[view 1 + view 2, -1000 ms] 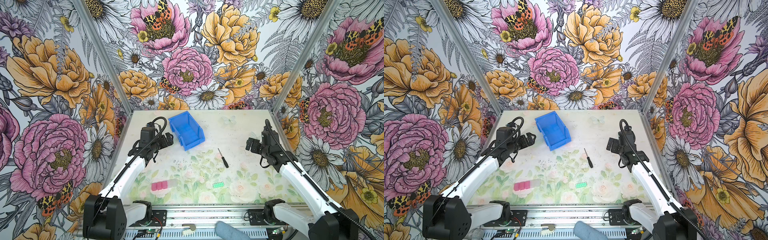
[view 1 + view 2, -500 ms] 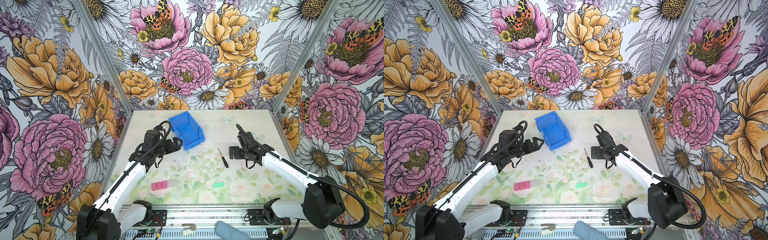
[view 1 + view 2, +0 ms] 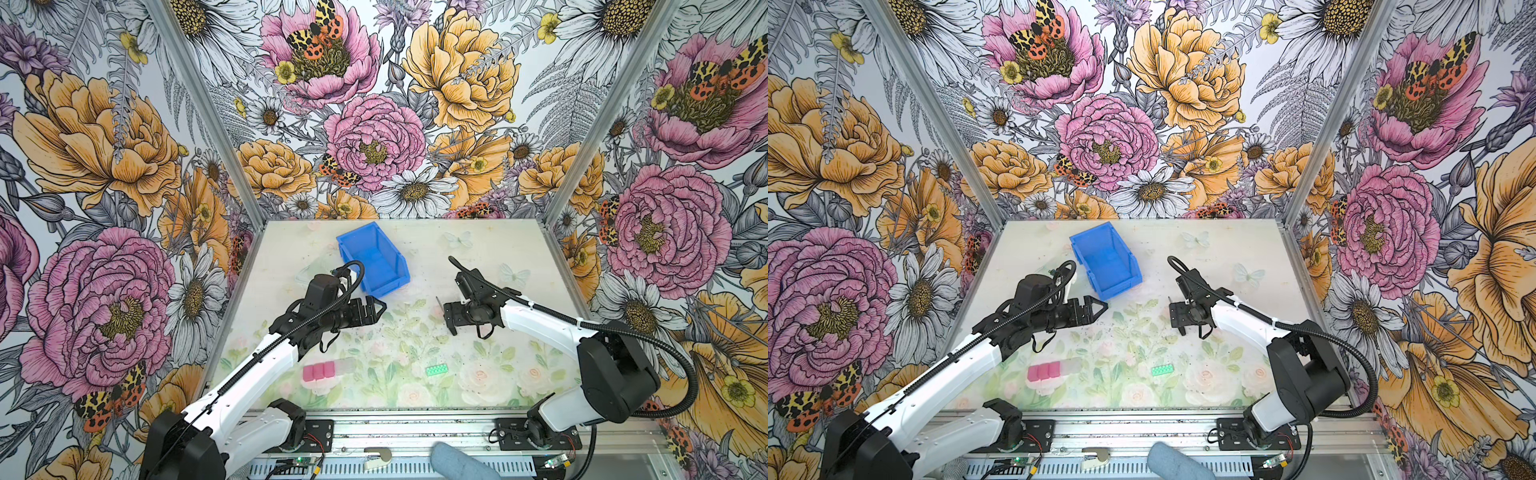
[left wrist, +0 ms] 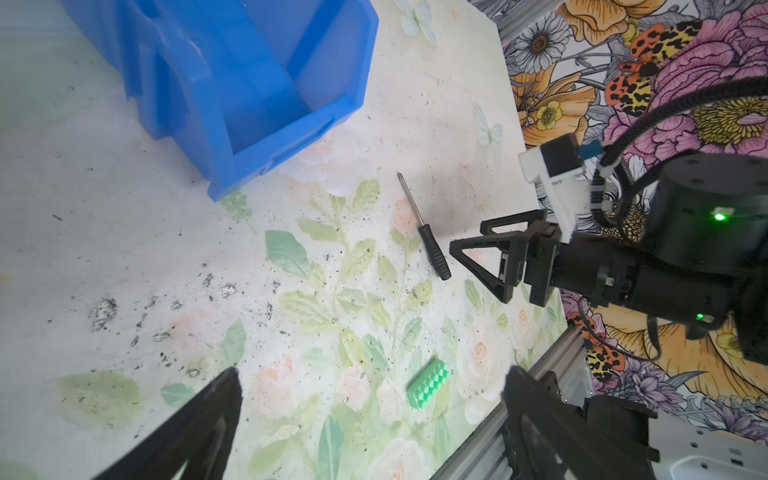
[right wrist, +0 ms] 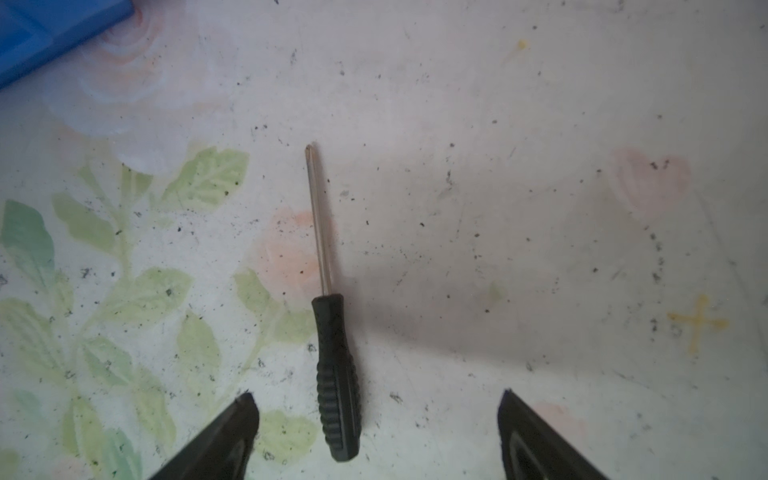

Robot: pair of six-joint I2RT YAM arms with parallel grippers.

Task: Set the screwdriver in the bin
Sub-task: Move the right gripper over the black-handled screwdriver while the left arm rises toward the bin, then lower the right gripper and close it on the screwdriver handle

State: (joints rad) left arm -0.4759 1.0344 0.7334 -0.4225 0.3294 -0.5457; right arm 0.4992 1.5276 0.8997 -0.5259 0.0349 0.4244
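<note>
The screwdriver (image 5: 336, 374), black-handled with a thin shaft, lies flat on the table right of the bin's low front lip. My right gripper (image 5: 374, 397) hangs just over its handle, open, with the handle between the fingers and nearer one of them, touching neither. In both top views the right gripper (image 3: 448, 319) (image 3: 1177, 320) hides most of the screwdriver (image 3: 437, 300). The blue bin (image 3: 374, 257) (image 3: 1106, 259) stands open-topped at the back centre. My left gripper (image 3: 380, 309) (image 4: 372, 374) is open and holds nothing, just in front of the bin's lip.
A green studded brick (image 3: 436, 369) (image 4: 428, 384) lies toward the front centre. A row of pink blocks with a clear end (image 3: 319, 372) sits at the front left. Flowered walls close in three sides, and a metal rail (image 3: 415, 428) runs along the front edge.
My right arm swung in from the right side and came down over the screwdriver's handle. The left arm moved right and toward the table's near edge, to in front of the bin. Screwdriver and bin stayed put.
</note>
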